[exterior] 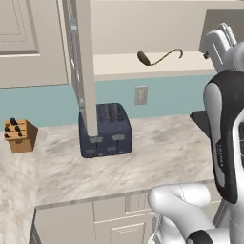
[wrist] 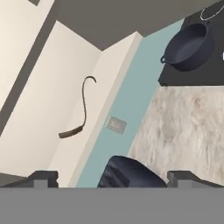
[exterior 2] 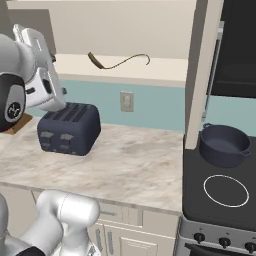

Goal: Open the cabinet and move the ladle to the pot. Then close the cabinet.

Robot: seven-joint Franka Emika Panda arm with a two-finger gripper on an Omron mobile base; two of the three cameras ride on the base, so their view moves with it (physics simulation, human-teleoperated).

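The thin brown hooked ladle (wrist: 78, 114) lies left of centre in the opened beige cabinet (wrist: 52, 83); the two-finger gripper (wrist: 112, 177), bottom, gapes wide, empty.

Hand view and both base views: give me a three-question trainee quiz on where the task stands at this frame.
1. True or false: the cabinet door stands open.
2. Where does the ladle lie: A) in the pot, B) on the cabinet shelf, C) on the counter?
3. What stands below the shelf, left of the wall outlet?

Key: 1 true. 2 B. 3 the toaster.
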